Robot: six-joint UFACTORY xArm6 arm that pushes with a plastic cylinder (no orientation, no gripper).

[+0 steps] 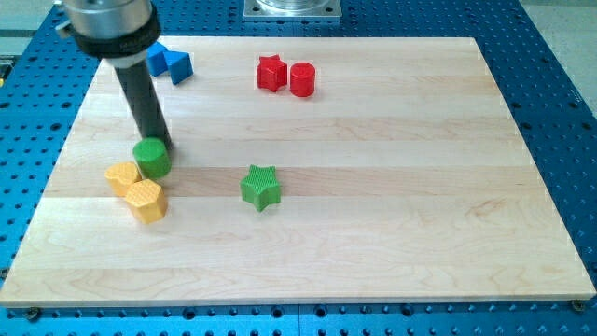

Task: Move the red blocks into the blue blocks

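- Camera view: my tip (157, 140) grasping nothing, planted at the 12 o'clock edge of the green cylinder (152, 159), touching or nearly so.
- Seen at the wooden board's (392, 233) 12 o'clock: red star (270, 73) and red cylinder (302, 79), side by side.
- Toward 10 o'clock: 2 blue blocks (170, 63), partly hidden behind the rod.
- Near 8 o'clock: 2 yellow blocks (136, 190); near centre, green star (260, 188).

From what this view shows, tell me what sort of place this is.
Probably a robotics lab bench. A pale wooden board lies on a blue perforated metal table, and small coloured blocks such as the green star sit on it. My tip is against the green cylinder.
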